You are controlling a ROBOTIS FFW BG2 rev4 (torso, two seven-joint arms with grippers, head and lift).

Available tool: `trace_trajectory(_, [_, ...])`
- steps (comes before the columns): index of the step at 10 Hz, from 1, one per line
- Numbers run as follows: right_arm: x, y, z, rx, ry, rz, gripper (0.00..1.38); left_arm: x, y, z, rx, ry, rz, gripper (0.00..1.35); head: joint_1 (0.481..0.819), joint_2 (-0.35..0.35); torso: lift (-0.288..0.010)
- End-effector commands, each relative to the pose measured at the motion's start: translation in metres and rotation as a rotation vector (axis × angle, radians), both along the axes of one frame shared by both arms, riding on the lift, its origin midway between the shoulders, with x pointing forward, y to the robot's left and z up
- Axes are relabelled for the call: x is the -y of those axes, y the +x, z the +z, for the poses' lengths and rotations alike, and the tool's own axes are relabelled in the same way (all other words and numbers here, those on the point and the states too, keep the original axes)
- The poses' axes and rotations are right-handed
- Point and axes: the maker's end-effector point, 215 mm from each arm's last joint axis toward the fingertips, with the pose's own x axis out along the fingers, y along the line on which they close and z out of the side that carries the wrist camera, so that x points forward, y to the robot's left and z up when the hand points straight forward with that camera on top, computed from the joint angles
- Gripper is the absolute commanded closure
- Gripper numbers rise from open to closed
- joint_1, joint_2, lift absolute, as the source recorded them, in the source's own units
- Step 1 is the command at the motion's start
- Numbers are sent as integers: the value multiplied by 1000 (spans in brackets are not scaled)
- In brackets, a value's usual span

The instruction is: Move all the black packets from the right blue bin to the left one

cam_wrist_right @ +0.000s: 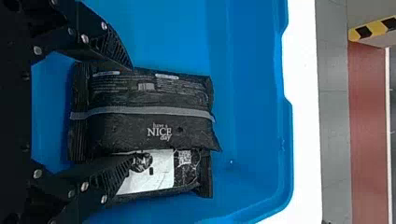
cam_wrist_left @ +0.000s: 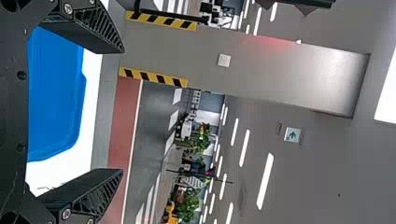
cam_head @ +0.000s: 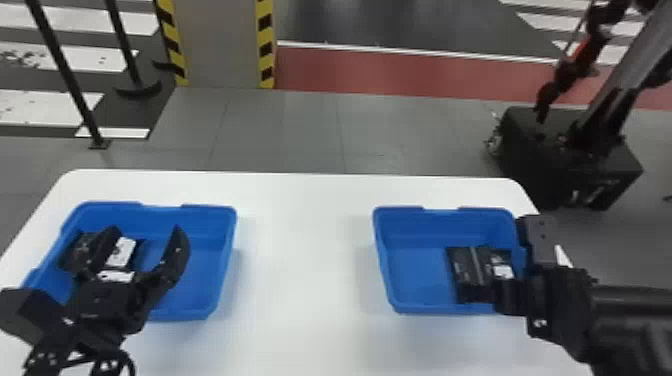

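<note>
Carefully pinch the striped black packet [cam_wrist_right: 152, 97] mid-body, toward the near right corner of the right blue bin [cam_head: 412, 265], with your right gripper [cam_wrist_right: 130, 115], spread wide; its film looks light, soft and slippery.

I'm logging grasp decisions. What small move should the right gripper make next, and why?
Probably close the right gripper gently: its open fingers appear to flank the striped packet in the right blue bin, with one finger overlapping the white-labelled packet from the camera's angle.
</note>
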Motion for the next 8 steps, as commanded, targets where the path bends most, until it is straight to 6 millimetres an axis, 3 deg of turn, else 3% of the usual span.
trace_trajectory(1, [-4, 3, 0, -5, -2, 9, 953, 0, 0, 0, 0, -4, 1, 117, 695, -110, -110])
trace_trajectory(2, [-5, 7, 6, 27, -3, 18, 1196, 0, -1, -1, -2, -5, 1, 117, 695, -108, -110])
trace_trajectory(3, [-10, 13, 12, 64, 4, 24, 1286, 0, -1, -1, -2, -8, 2, 117, 695, -104, -110])
trace_trajectory(5, [-20, 25, 28, 191, 17, 57, 1286, 0, -1, -1, -2, -8, 2, 117, 695, -95, -110])
trace_trajectory(7, [-35, 54, 50, 436, 81, 97, 1286, 0, -1, -2, -4, -9, 2, 117, 695, -81, -110])
trace_trajectory(8, [-44, 54, 55, 473, 120, 132, 1286, 0, -1, -1, -3, -18, 2, 117, 695, -68, -110])
